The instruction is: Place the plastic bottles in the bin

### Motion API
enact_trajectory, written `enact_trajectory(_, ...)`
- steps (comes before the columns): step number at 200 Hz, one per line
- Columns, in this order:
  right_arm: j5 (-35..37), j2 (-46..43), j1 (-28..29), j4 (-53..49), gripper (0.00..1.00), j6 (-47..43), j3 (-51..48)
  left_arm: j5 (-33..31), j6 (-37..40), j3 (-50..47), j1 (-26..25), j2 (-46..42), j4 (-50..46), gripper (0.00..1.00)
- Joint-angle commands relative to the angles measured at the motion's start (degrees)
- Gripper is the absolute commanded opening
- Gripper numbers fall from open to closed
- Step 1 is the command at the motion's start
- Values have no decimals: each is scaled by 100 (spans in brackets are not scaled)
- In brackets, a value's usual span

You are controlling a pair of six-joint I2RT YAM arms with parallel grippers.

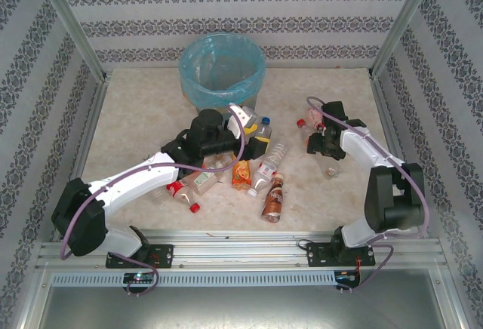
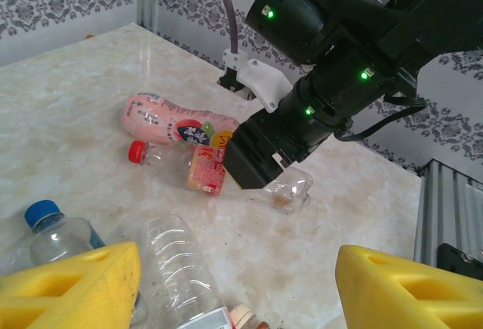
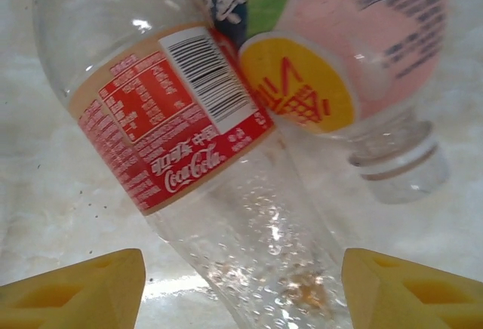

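The bin (image 1: 223,69), blue-lined, stands at the back of the table. Several plastic bottles (image 1: 253,169) lie heaped in the middle. My left gripper (image 1: 255,139) hovers over the heap's far side. It (image 2: 238,269) is open, and a clear ribbed bottle (image 2: 177,265) lies on the table below its yellow fingers. My right gripper (image 1: 321,144) is low over a red-labelled cola bottle (image 3: 189,133). That gripper (image 3: 241,284) is open, its fingers straddling the bottle's clear lower body with a gap on the left side only. A pink bottle (image 3: 362,72) lies against the cola bottle.
A brown bottle (image 1: 274,199) and red-capped bottles (image 1: 181,192) lie at the near side of the heap. A blue-capped bottle (image 2: 56,231) sits by my left finger. The right arm (image 2: 332,80) is close in front of the left wrist camera. Metal frame posts edge the table.
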Motion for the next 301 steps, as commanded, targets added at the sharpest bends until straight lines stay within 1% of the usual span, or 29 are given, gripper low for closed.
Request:
enact_trajectory(1,-345,214,3,106,69,-109,-40,-238,27,229,-40,28,-20,70)
enact_trajectory(19,-291,351,21,81,71,-133,-68,-337,114,310,-40,23,-79,71)
enact_trajectory(42,-292,464,39,90,72,-175,-108,-406,184,366,-39,37,-117,73)
enact_trajectory(68,-336,613,87,150,71,-190,-122,-447,210,392,-39,73,-151,73)
enact_trajectory(117,-470,908,176,122,72,-287,18,-579,232,397,-39,71,-141,74)
enact_trajectory(137,-599,936,266,200,67,-341,18,-618,266,465,-39,81,-141,74)
enact_trajectory(156,-615,893,473,164,64,-505,7,-725,294,551,-31,125,-133,75)
enact_trajectory(169,-465,815,689,80,62,-667,-7,-763,322,682,-30,162,-201,75)
enact_trajectory(176,-321,768,776,32,59,-706,-13,-755,366,739,-31,174,-211,75)
enact_trajectory(192,-196,681,821,-75,55,-768,-31,-856,399,889,-30,234,-195,75)
enact_trajectory(197,-165,650,809,-90,51,-771,-51,-868,399,947,-22,254,-186,76)
enact_trajectory(203,-104,603,800,-119,49,-750,-75,-877,403,1012,-21,284,-169,76)
enact_trajectory(217,-29,433,791,-117,48,-659,-181,-878,417,1166,3,350,-167,76)
enact_trajectory(236,-190,106,805,-46,46,-493,-327,-923,399,1357,47,443,-190,76)
enact_trajectory(262,-412,-469,953,20,44,-333,-389,-1002,304,1588,140,548,-247,76)
enact_trajectory(284,-336,-1017,1093,8,42,-243,-401,-1053,202,1636,253,583,-197,76)
enact_trajectory(301,-339,-1436,1226,43,42,-213,-457,-1145,74,1662,383,593,-211,76)
